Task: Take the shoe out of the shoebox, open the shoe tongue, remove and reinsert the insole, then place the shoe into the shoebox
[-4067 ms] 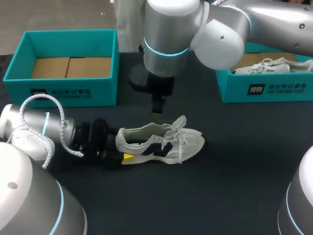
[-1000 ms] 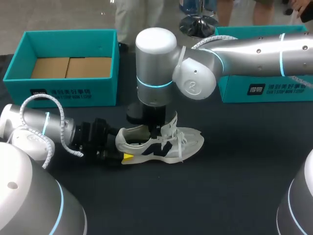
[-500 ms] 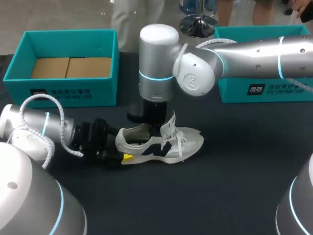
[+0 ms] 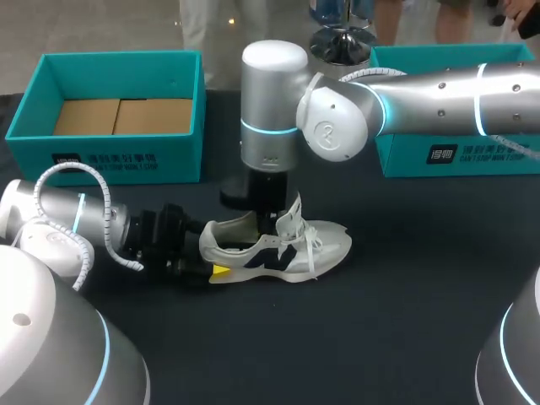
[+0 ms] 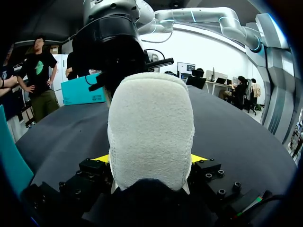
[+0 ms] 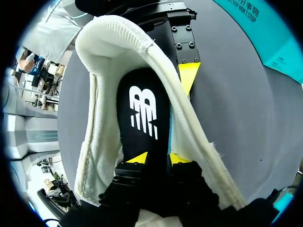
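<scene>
Two grippers are engaged at the shoe (image 4: 283, 245), which stands upright on its sole on the table (image 4: 405, 321). Its long axis runs across the table, heel toward the robot's left and toe toward its right.

At the heel (image 5: 150, 123), the left gripper (image 5: 150, 158) is clamped. One yellow tip is pressed against each side of the heel, so the shoe is held steady from its near-left end.

Above the shoe's opening, the right gripper (image 6: 157, 160) is lowered straight down into the collar, just behind the raised tongue (image 4: 291, 215). The dark insole (image 6: 142, 109) is seen lying along the shoe's length, ahead of this gripper and running back toward the heel. Whether the right gripper is closed on the insole's edge or merely set against it cannot be told.

The insole removal is judged to be the step in hand. Since the right arm is already inside the opening, the lift would fall to it, upward and away from the toe, while the heel is braced.

Beyond the shoe's heel end an open shoebox (image 4: 110, 143) is set, and beyond its toe end a second box (image 4: 456, 152), both well apart from the shoe.
</scene>
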{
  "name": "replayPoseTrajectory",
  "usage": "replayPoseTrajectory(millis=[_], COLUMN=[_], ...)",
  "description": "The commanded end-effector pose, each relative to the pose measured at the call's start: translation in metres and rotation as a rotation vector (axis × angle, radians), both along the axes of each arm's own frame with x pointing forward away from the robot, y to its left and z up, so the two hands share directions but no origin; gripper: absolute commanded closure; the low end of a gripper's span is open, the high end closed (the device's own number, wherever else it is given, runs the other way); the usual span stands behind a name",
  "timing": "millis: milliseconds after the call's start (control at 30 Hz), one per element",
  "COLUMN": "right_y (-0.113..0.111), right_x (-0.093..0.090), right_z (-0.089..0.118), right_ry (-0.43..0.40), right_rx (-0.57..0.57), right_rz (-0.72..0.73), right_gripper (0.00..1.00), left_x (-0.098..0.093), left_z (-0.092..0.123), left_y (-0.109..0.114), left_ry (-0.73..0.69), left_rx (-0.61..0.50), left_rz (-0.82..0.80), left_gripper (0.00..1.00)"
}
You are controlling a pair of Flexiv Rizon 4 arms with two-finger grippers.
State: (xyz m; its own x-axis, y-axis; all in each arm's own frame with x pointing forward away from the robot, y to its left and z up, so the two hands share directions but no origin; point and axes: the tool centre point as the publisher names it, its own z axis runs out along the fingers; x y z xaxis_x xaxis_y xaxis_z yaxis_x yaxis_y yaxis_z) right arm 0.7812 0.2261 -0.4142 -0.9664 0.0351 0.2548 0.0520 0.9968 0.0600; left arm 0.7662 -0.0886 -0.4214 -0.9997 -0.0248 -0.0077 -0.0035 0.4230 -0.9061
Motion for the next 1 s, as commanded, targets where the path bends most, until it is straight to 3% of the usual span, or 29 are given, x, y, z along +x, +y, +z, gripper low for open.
replayPoseTrajectory(millis=[33, 167, 733, 1000], right_y=[0.003, 0.002, -0.020, -0.028], right_x=[-0.005, -0.008, -0.017, -0.014], right_z=[-0.020, -0.017, 0.031, 0.038], right_ry=[0.004, 0.001, -0.079, -0.137], right_rx=[-0.005, -0.005, 0.093, 0.154], right_rz=[-0.002, -0.014, -0.086, -0.101], right_gripper=[0.83, 1.00, 1.00, 1.00], left_x=[0.001, 0.001, 0.001, 0.001], left_z=[-0.001, -0.001, -0.001, -0.001], left_y=[-0.001, -0.001, -0.001, -0.001], left_ry=[-0.002, -0.002, -0.002, -0.002], left_rx=[0.003, 0.003, 0.003, 0.003], left_rz=[0.000, 0.000, 0.000, 0.000], left_gripper=[1.00, 1.00, 1.00, 1.00])
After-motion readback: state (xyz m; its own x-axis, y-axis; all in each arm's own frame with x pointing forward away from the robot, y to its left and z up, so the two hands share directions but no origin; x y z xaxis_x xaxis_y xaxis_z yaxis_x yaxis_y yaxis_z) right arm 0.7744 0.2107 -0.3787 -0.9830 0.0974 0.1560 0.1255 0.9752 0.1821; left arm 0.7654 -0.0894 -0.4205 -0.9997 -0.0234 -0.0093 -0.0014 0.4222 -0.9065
